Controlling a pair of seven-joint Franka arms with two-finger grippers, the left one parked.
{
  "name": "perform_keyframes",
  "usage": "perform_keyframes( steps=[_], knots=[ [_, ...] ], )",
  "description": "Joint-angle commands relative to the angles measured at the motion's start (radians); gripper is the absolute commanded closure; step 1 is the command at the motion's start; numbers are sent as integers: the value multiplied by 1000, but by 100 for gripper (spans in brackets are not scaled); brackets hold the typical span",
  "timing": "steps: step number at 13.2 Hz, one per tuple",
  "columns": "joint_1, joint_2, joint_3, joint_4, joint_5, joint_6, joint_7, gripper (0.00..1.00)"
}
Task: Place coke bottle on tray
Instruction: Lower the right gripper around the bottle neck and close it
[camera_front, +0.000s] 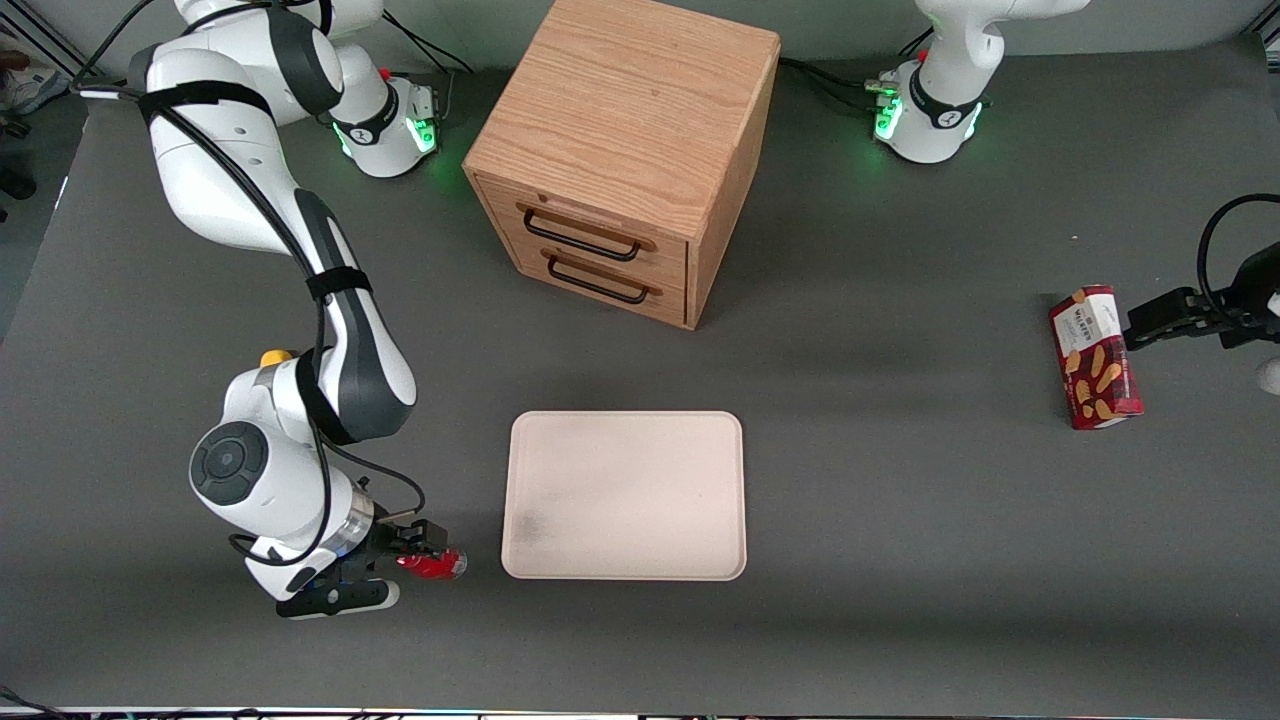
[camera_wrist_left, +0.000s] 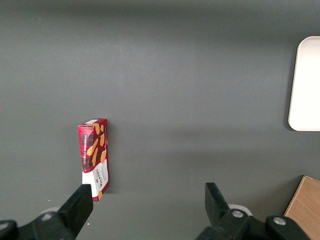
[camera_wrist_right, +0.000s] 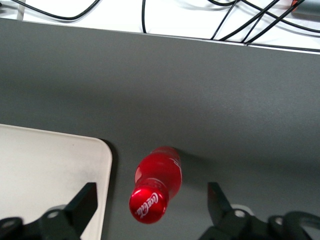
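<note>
The coke bottle (camera_front: 435, 565) is small and red and sits on the grey table just beside the tray's corner nearest the front camera, toward the working arm's end. In the right wrist view its red cap (camera_wrist_right: 148, 206) faces the camera. My right gripper (camera_front: 418, 556) is open at the bottle, and in the wrist view the gripper (camera_wrist_right: 150, 200) has one finger on each side of the cap, with a wide gap to each and no touch. The pale cream tray (camera_front: 625, 495) lies flat and bare beside the bottle; its rounded corner shows in the wrist view (camera_wrist_right: 45, 160).
A wooden two-drawer cabinet (camera_front: 625, 160) stands farther from the front camera than the tray. A red snack box (camera_front: 1095, 357) lies toward the parked arm's end. A yellow lump (camera_front: 275, 356) peeks out by my arm. The table's front edge (camera_wrist_right: 200, 42) is close to the bottle.
</note>
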Motion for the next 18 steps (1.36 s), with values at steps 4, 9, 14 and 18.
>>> perform_keyframes(
  steps=[4, 9, 14, 18],
  knots=[
    [3, -7, 1, -8, 3, 16, -24, 90],
    [8, -10, 1, -8, 2, 14, -24, 100],
    [8, -63, 1, -8, -21, -60, -27, 100],
    [9, -152, 2, -6, -64, -171, -27, 100]
  ],
)
